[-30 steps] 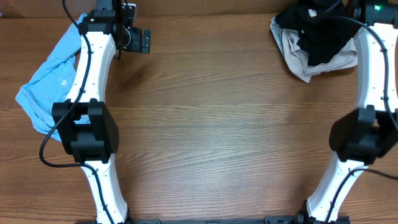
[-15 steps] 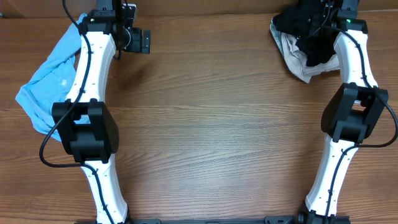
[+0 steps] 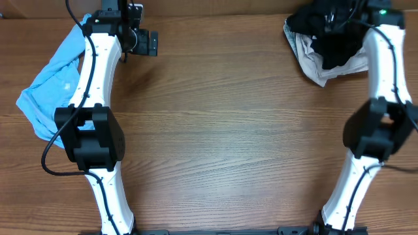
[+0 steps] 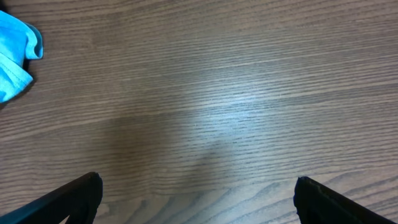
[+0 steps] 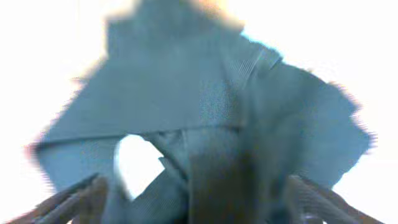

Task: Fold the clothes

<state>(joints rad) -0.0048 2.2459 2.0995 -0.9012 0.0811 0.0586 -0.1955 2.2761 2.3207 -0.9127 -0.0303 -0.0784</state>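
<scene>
The clothes lie in two heaps. At the far right a black garment (image 3: 334,40) is bunched on top of a beige one (image 3: 315,64). My right gripper (image 3: 334,12) is over this heap, mostly hidden among the black folds. In the right wrist view, blurred dark fabric (image 5: 205,106) fills the middle of the frame. The right gripper (image 5: 199,199) stands open there, fingers wide apart, with cloth loose between them. A crumpled light blue garment (image 3: 55,78) lies at the far left; a corner of it (image 4: 15,53) shows in the left wrist view. My left gripper (image 3: 149,43) (image 4: 199,196) is open over bare wood.
The wooden table (image 3: 222,130) runs between the two arms. Its far edge is just behind both heaps. The left arm (image 3: 91,124) lies over part of the blue garment. The right arm (image 3: 385,98) rises along the right side.
The right gripper's jaws have opened on the black cloth. The right arm swung left half a second ago and has come back right. The left arm has not moved.
</scene>
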